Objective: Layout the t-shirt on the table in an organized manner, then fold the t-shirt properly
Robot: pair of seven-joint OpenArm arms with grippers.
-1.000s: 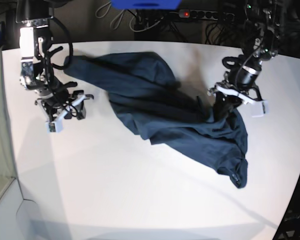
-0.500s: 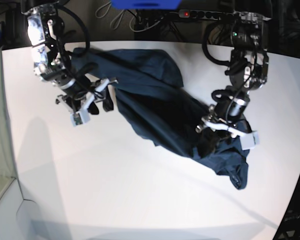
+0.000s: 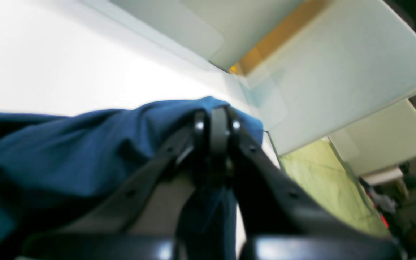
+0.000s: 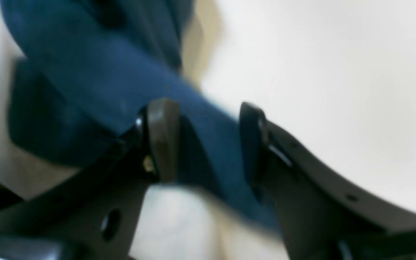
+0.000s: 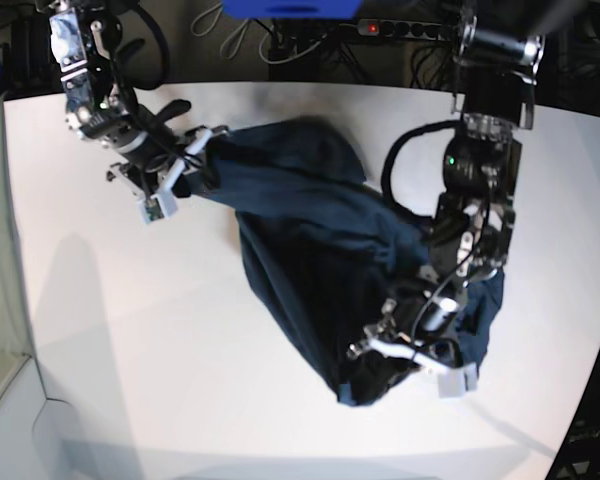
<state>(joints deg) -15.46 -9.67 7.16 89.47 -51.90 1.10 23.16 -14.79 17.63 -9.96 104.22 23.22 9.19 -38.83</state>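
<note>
On desk [image 5: 180, 330]: t-shirt [image 5: 320, 270] bunched mid-right; left fingers [image 3: 215, 124] clamped on near hem, right fingers [image 4: 163, 137] parted astride far-left edge; near-left desk bare.

Left hand [image 3: 215, 122] clamped, right hand [image 4: 208, 144] agape

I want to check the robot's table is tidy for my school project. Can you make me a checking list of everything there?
Surface: white table, bare where visible.
Job's things: navy t-shirt bunched, not laid flat.
Clutter: nothing seen on the table.
Grippers: left gripper shut on the t-shirt; right gripper has fingers apart with cloth between them.
Cables: power strip and cords behind the table.
Surroundings: blue object at the back, partly cut off.
</note>
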